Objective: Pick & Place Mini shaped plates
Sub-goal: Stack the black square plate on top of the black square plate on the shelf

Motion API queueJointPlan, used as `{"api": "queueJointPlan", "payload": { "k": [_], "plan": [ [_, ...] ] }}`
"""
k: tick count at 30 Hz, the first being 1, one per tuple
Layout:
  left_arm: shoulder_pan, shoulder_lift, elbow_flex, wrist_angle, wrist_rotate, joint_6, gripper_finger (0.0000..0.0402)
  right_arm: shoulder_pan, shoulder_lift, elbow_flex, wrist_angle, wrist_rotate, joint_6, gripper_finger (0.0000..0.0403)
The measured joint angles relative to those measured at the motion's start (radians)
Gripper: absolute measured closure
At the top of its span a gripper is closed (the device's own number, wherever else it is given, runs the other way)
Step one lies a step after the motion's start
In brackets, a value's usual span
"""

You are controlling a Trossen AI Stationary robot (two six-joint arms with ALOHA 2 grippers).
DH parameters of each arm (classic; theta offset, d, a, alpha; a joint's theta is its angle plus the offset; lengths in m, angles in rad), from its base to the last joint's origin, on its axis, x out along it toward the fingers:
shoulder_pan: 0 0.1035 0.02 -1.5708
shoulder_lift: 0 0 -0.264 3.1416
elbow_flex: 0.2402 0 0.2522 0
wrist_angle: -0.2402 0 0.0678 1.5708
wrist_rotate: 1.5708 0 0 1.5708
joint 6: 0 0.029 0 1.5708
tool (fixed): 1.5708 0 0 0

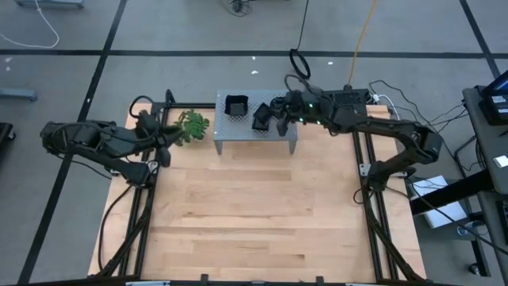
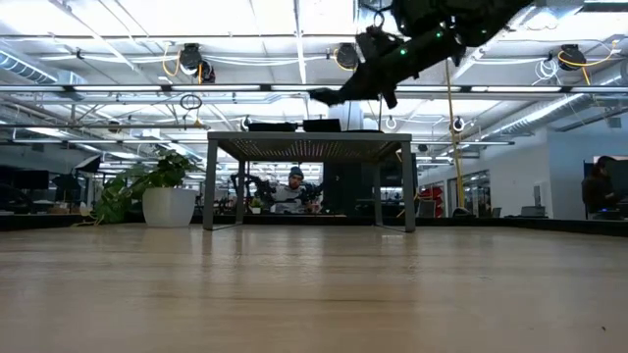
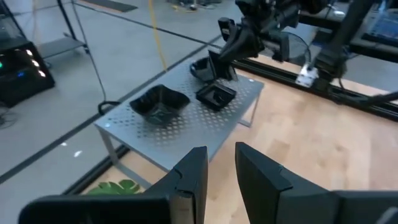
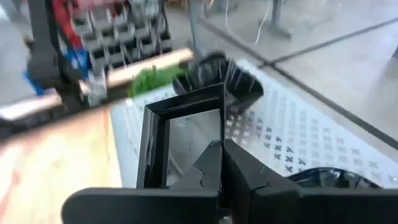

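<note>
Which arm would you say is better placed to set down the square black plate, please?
Right: its pincer is already shut on the square plate above the grey stand. The left pincer waits open, beside the green sprig.

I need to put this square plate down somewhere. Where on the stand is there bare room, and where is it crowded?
The grey stand is bare along its near edge and in front of the scalloped dish. Its right half is crowded: the right end effector holds a square plate above other black plates. The wooden table in front is bare.
</note>
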Motion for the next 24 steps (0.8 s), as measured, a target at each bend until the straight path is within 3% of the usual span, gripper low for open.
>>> {"api": "queueJointPlan", "payload": {
  "k": [10,24],
  "plan": [
    [0.000,0.003,0.000,0.043,-0.064,-0.049,0.0316,-0.063,0.094,0.211,-0.290,-0.223,-0.259,0.0403],
    [0.000,0.003,0.000,0.068,-0.135,-0.033,0.0316,-0.063,0.092,0.218,-0.352,-0.217,-0.420,0.0391]
  ]
}}
